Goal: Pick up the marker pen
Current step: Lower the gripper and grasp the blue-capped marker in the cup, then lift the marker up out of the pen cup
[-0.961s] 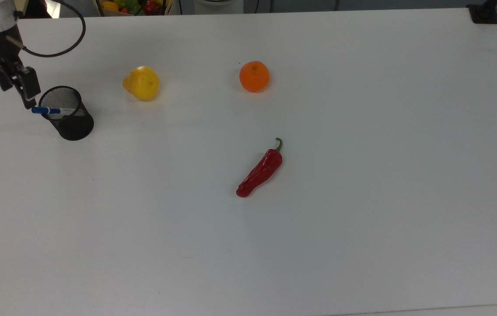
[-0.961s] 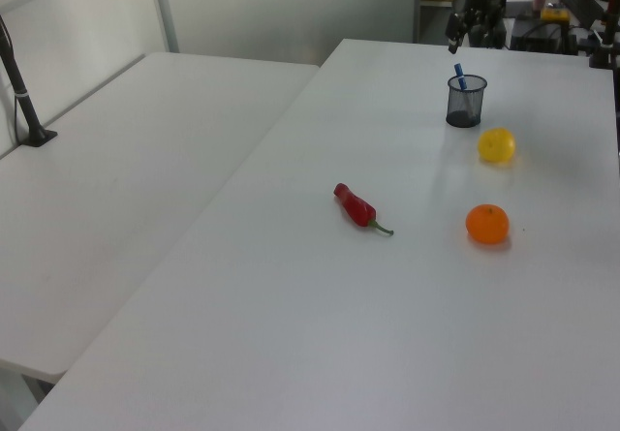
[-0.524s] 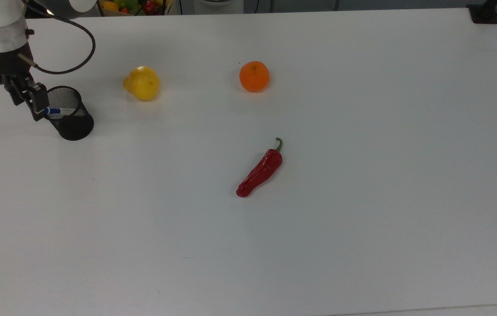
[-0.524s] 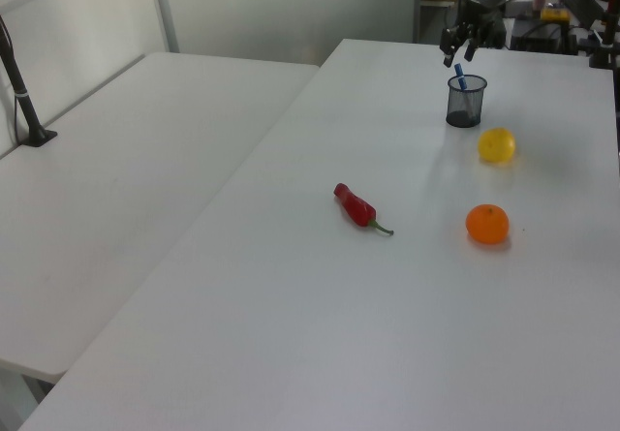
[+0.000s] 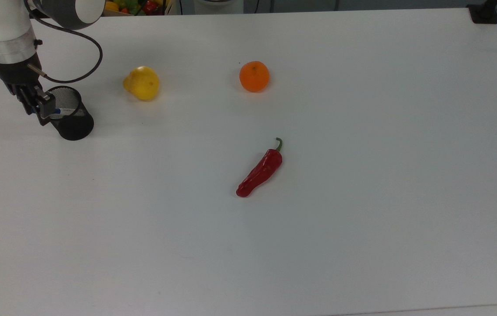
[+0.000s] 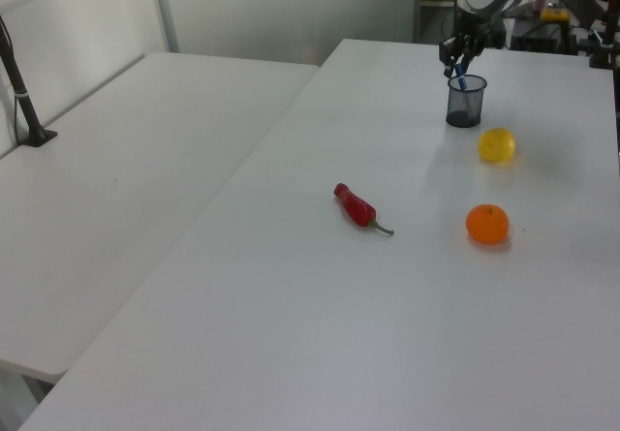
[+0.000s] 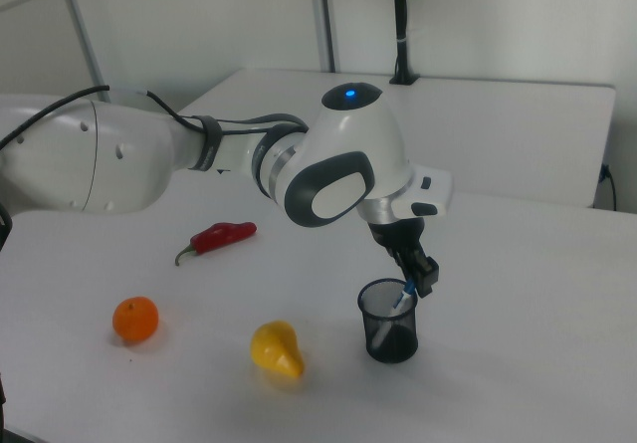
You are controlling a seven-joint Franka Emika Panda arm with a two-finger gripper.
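Marker pen [image 7: 402,298] leaning in the black mesh cup [image 5: 69,118], its blue cap at the gripper [image 5: 41,106].

We judge the fingers [image 7: 426,278] to sit around the cap, but we cannot tell how narrowly they stand. Our worry: a grip on the cap alone may slip, or a slanted pull may catch the barrel on the rim and tip the light cup onto the tabletop [image 5: 318,219], towards the yellow fruit [image 5: 142,82].

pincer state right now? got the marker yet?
Pincer: at the blue cap end of the marker pen, which stands in the black mesh cup. Open, closed or gripping cannot be told.
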